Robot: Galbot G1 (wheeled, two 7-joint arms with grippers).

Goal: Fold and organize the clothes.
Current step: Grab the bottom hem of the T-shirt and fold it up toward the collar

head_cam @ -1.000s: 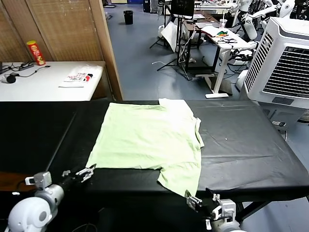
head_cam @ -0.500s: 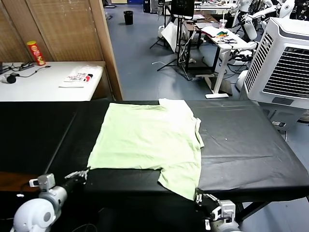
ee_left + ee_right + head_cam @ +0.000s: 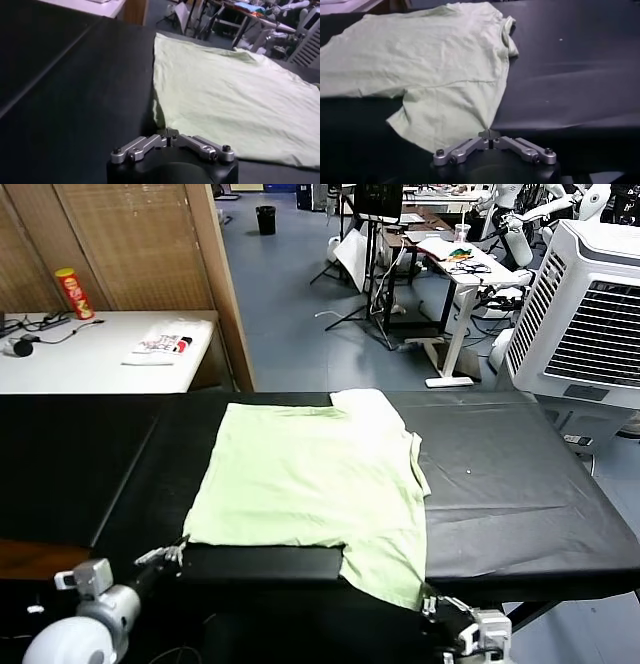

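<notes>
- Against the frame a second back: both my grippers have moved toward the near table edge. Fingers that stood apart then are now pressed together. The T-shirt has shifted slightly toward me and to my right.
- Count: one pale lime-green T-shirt (image 3: 310,479), one black table (image 3: 520,494), two grippers, one white packet (image 3: 163,343) and one red-and-yellow canister (image 3: 73,292) on the white side table (image 3: 90,369) beyond.
- Left gripper (image 3: 172,554): tips closed, at the shirt's near left hem corner. In the left wrist view the closed tips (image 3: 169,134) meet the corner of the cloth (image 3: 225,95); it looks pinched, though I cannot see the fabric between the tips.
- Right gripper (image 3: 432,604): tips closed at the lowest point of the near sleeve. The right wrist view shows the closed tips (image 3: 489,134) at the fabric edge (image 3: 445,65).
- Shirt lies flat, spread on the table's middle, its near sleeve hanging at the front edge by my right gripper.
</notes>
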